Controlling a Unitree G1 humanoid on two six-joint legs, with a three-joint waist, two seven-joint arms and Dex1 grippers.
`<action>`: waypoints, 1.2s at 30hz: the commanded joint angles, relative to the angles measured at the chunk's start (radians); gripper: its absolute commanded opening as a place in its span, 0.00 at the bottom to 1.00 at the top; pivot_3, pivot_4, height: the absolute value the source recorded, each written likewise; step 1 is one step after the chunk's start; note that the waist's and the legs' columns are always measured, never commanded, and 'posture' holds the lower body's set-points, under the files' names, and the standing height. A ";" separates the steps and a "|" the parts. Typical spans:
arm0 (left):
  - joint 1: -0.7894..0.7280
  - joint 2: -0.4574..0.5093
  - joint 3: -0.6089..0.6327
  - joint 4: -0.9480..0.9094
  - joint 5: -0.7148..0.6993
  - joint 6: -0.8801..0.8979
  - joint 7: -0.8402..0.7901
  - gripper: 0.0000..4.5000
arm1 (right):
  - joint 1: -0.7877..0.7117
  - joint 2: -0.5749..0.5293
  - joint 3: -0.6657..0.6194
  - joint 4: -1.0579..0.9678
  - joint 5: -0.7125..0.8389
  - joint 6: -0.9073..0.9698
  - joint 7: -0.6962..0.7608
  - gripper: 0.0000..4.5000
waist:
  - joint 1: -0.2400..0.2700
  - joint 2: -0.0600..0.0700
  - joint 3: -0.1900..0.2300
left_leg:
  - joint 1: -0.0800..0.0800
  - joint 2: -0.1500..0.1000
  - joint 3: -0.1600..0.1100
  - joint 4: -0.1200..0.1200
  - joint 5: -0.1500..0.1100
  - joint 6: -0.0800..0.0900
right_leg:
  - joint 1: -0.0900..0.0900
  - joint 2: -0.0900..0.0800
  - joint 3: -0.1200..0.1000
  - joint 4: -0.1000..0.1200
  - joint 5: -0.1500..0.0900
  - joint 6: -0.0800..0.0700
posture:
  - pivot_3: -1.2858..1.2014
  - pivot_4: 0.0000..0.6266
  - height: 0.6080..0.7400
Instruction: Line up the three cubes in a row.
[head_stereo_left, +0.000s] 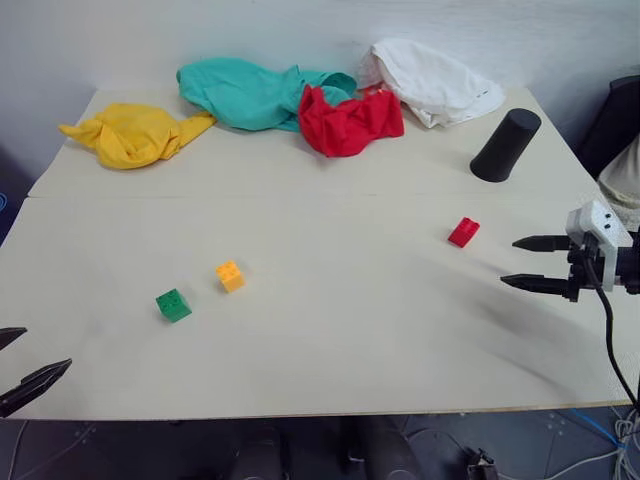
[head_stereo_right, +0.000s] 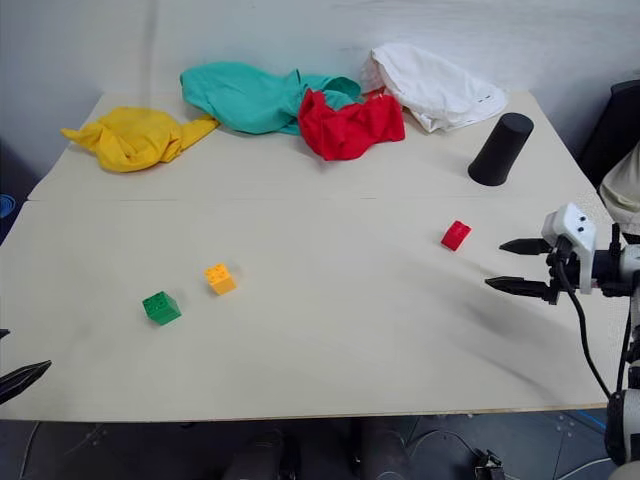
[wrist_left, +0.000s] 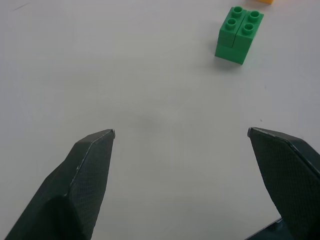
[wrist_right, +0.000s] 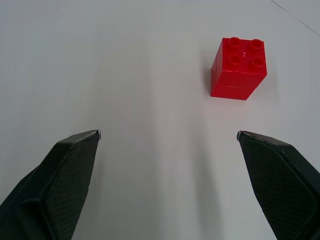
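Both the left gripper (wrist_left: 180, 134) and right gripper (head_stereo_left: 522, 263) are hanging wide open, holding nothing; the red brick (head_stereo_left: 463, 232) is sitting apart from the green brick (head_stereo_left: 173, 305) and yellow brick (head_stereo_left: 230, 275).

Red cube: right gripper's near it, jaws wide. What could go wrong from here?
1. The red cube sits off to one side, beyond the open right gripper fingers; closing as is would grip nothing.
2. It lies far from the green cube and yellow-orange cube, so a long carry risks a drop.
3. The black cylinder stands close by and could be knocked over.
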 joint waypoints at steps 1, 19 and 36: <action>0.012 -0.019 0.022 -0.036 0.003 -0.003 0.016 1.00 | -0.014 -0.003 -0.016 -0.001 0.002 -0.007 -0.002 1.00 | 0.000 0.000 0.000 | 0.000 0.000 0.000 0.000 0.000 0.000 | 0.000 0.000 0.000 0.000 0.000 0.000 | 0.52 0.24 1.00; 0.034 -0.059 -0.021 -0.077 0.038 0.015 0.048 1.00 | -0.034 0.000 -0.032 -0.025 0.004 0.004 -0.068 1.00 | -0.002 0.000 0.000 | 0.000 0.000 0.000 0.000 0.000 0.000 | 0.000 0.000 0.000 0.000 0.000 0.000 | 0.52 0.24 1.00; -0.463 0.255 -0.317 -0.361 -0.413 0.352 0.017 1.00 | -0.335 0.144 0.064 0.262 -0.145 -0.074 -0.205 1.00 | -0.003 0.001 0.001 | -0.001 -0.001 -0.001 0.000 0.001 -0.002 | 0.000 0.000 0.000 0.001 0.000 0.000 | 0.52 0.24 1.00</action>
